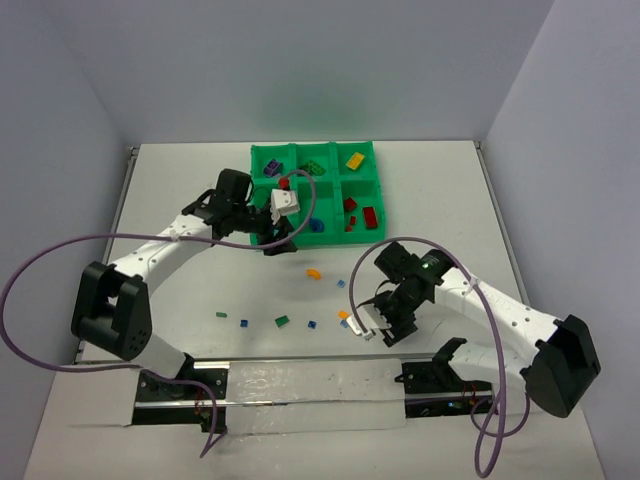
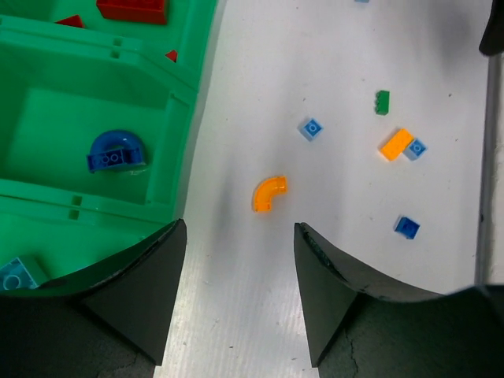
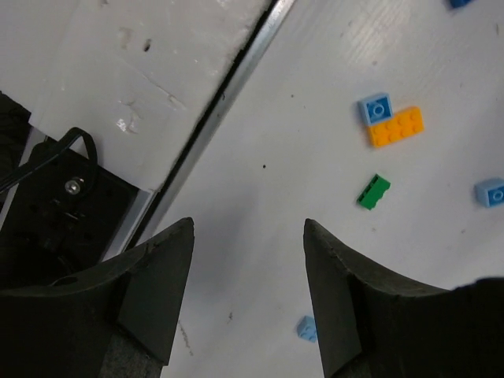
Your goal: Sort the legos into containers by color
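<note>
The bright green tray (image 1: 262,195) of six compartments stands at the back; it holds purple, green, yellow, red (image 1: 369,217) and blue (image 1: 316,225) bricks. My left gripper (image 1: 277,241) is open and empty at the tray's near edge. In the left wrist view (image 2: 239,228) the tray (image 2: 47,110) holds a blue arch (image 2: 116,151), and an orange curved piece (image 2: 269,194) lies just ahead. My right gripper (image 1: 385,328) is open and empty, low over the table near the front; in the right wrist view (image 3: 248,224) a light blue brick (image 3: 307,328) lies between its fingers.
Loose bricks lie across the front middle: an orange curved piece (image 1: 314,272), a light blue one (image 1: 341,284), an orange brick (image 1: 345,315), green ones (image 1: 282,321) and blue ones (image 1: 243,322). The table's front rail (image 3: 213,118) is close to the right gripper.
</note>
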Robot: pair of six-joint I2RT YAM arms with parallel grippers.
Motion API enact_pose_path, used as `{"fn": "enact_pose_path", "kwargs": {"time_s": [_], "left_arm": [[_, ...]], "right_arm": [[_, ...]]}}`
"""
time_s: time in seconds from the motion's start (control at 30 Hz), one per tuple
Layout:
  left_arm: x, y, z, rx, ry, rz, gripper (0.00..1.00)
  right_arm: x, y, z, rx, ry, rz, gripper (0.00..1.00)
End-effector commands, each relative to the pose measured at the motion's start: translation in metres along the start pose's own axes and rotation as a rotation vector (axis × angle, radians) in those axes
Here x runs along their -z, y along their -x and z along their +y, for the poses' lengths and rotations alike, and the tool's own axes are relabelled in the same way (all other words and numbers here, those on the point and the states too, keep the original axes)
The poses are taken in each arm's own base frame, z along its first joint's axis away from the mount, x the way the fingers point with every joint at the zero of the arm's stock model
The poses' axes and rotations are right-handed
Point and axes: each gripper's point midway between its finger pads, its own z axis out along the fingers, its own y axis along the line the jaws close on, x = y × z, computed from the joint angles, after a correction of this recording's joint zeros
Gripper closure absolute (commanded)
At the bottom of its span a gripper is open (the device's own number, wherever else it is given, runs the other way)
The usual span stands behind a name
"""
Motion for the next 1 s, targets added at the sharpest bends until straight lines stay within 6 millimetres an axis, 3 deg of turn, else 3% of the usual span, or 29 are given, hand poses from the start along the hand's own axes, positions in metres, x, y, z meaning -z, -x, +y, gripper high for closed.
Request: {"fn": "enact_pose_path", "kwargs": {"time_s": [0.0, 0.23, 0.5, 0.6, 0.73, 0.87, 0.9, 0.97], "left_arm": [[0.009, 0.022, -0.004, 0.049, 0.043, -0.085, 0.34], [0.019, 0.022, -0.015, 0.125, 0.063, -0.097, 0.33], [0.023, 0.02, -0.025, 0.171, 0.049, -0.108, 0.32], [0.024, 0.019, -0.037, 0.193, 0.019, -0.122, 0.31], [0.031, 0.008, -0.051, 0.213, 0.04, -0.134, 0.29], [0.035, -0.001, -0.057, 0.207, 0.058, -0.125, 0.29], [0.037, -0.003, -0.064, 0.201, 0.044, -0.12, 0.3], [0.043, 0.005, -0.085, 0.12, -0.002, -0.159, 0.29]], "right_arm": [[-0.002, 0.015, 0.016, 0.049, 0.034, -0.043, 0.36], [-0.007, 0.035, 0.056, 0.166, 0.126, -0.067, 0.45], [-0.019, 0.054, 0.081, 0.305, 0.165, -0.094, 0.49], [-0.024, 0.062, 0.093, 0.391, 0.202, -0.1, 0.49], [-0.027, 0.074, 0.13, 0.559, 0.331, -0.139, 0.46], [-0.04, 0.079, 0.149, 0.66, 0.373, -0.138, 0.44], [-0.045, 0.079, 0.156, 0.681, 0.402, -0.123, 0.44], [-0.047, 0.083, 0.152, 0.69, 0.391, -0.108, 0.45]]}}
